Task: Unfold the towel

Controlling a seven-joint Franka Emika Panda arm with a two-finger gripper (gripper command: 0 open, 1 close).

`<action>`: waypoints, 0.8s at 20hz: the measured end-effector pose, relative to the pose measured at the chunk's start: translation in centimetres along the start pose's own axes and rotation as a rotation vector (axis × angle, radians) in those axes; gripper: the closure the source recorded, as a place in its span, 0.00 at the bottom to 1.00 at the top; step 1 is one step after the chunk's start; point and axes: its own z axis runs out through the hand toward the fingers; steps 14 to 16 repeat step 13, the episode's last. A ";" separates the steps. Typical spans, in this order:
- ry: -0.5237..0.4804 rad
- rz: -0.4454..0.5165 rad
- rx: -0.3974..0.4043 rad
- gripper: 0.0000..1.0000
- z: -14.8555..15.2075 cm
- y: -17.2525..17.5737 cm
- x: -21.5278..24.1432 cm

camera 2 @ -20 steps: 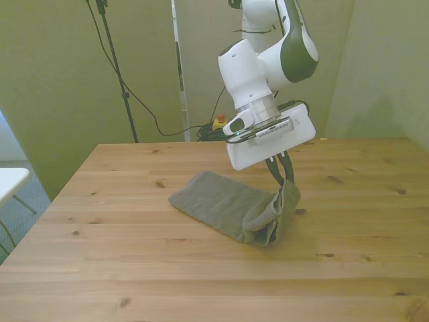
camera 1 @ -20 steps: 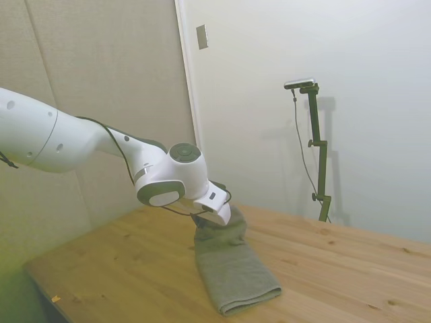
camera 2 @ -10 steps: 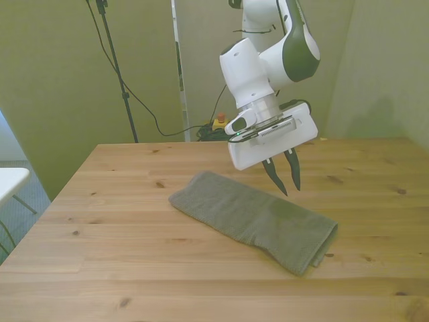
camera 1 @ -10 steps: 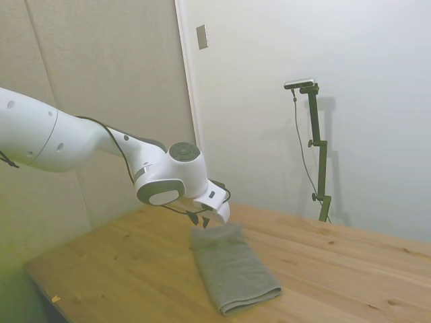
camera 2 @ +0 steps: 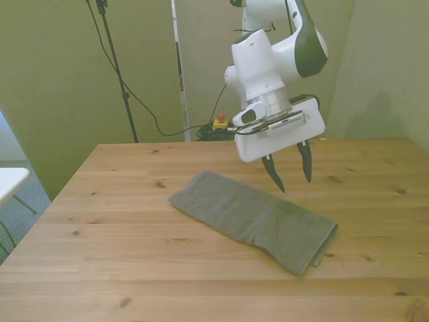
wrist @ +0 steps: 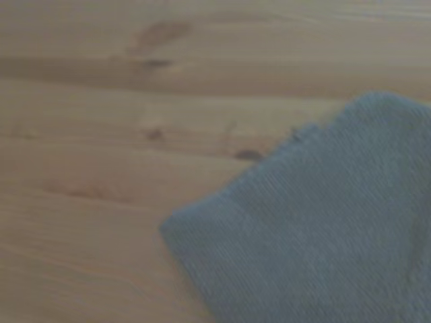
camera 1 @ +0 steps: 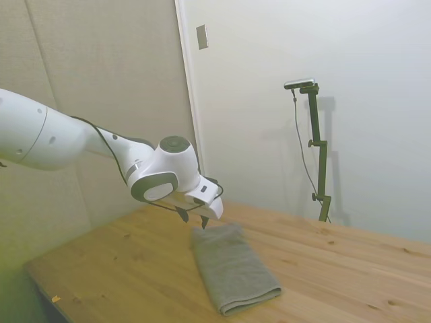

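A: Where do we have the towel [camera 2: 253, 219] rn?

B: Flat on the tabletop [camera 2: 134, 255], a long grey-green strip. In the front view it runs diagonally, one end toward 10 o'clock, the other toward 4 o'clock. Layered edges show at the 4 o'clock end, so we still read it as folded lengthwise.

A: And in the side view?

B: Same towel [camera 1: 232, 268], lying lengthwise, thick doubled edge at the near end. Wrist cam gives us one corner [wrist: 316, 229] on bare wood, pretty blurry tho.

A: Claw?

B: Claw [camera 2: 289, 166] hangs in the air above the tabletop w/ both dark fingers [camera 2: 273, 173] spread wide apart, nothing between them. Not touching the cloth. In the front view it sits at about 1 o'clock from the towel's middle.

A: Side view agree?

B: Yep, claw [camera 1: 194, 217] is just above the towel's far end, fingertips pointing down, a gap under them. White arm [camera 1: 81, 141] reaches in behind it.

A: Anything else we see?

B: Small yellow box w/ a red button [camera 2: 218, 123] on the floor beyond the tabletop's far edge, cables around it. That's abt it.
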 end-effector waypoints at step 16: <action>0.061 0.253 -0.361 0.00 -5.2 -6.9 -8.1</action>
